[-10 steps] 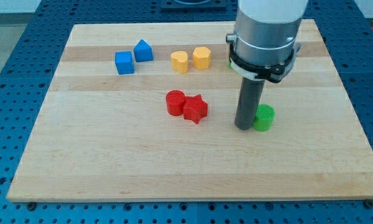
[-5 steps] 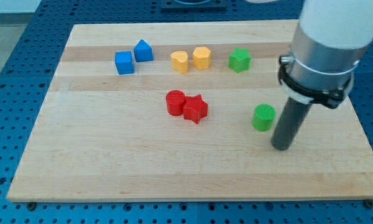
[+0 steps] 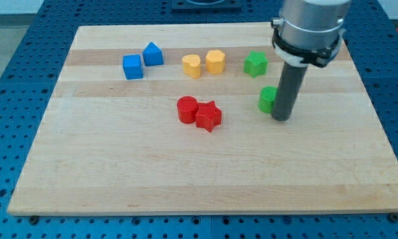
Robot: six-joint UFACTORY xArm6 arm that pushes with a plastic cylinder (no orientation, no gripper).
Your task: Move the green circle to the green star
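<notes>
My tip (image 3: 281, 119) bare, grasping nothing, touches green circle's right side; green star (image 3: 255, 64) just beyond, gap left.

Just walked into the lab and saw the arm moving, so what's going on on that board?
The arm is pushing a green circle toward the green star with its rod. My tip sits against the circle's right side, and the circle lies just below the star, not yet touching it. The other blocks sit apart from this: a blue cube and another blue block at upper left, two yellow blocks beside the star, and a red circle touching a red star mid-board.
</notes>
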